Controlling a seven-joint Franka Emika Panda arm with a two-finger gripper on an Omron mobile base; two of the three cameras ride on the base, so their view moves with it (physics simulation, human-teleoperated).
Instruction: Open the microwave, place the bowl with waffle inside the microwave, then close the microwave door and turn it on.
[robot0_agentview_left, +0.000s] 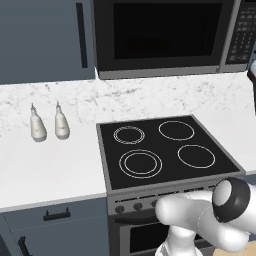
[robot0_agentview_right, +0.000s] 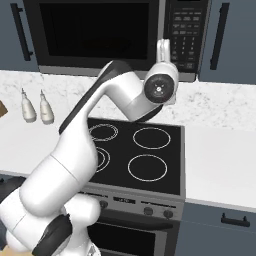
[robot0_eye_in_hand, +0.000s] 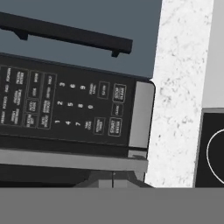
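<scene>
The microwave (robot0_agentview_left: 165, 37) hangs above the stovetop with its door (robot0_agentview_right: 95, 32) shut; the dark window shows nothing of the inside. The bowl and the waffle are out of view. My gripper (robot0_agentview_right: 165, 46) is raised in front of the keypad strip (robot0_agentview_right: 187, 35) on the microwave's right side. In the hand view the keypad (robot0_eye_in_hand: 65, 109) lies rolled sideways and close, and the gripper (robot0_eye_in_hand: 113, 180) sits at its lower edge with the two finger tips pressed together, holding nothing.
A black four-ring stovetop (robot0_agentview_left: 167, 147) lies below the microwave. Two pale bottles (robot0_agentview_left: 48, 125) stand on the white counter (robot0_agentview_left: 45, 170) to its left. Blue-grey cabinet doors with black bar handles (robot0_agentview_right: 218, 35) flank the microwave.
</scene>
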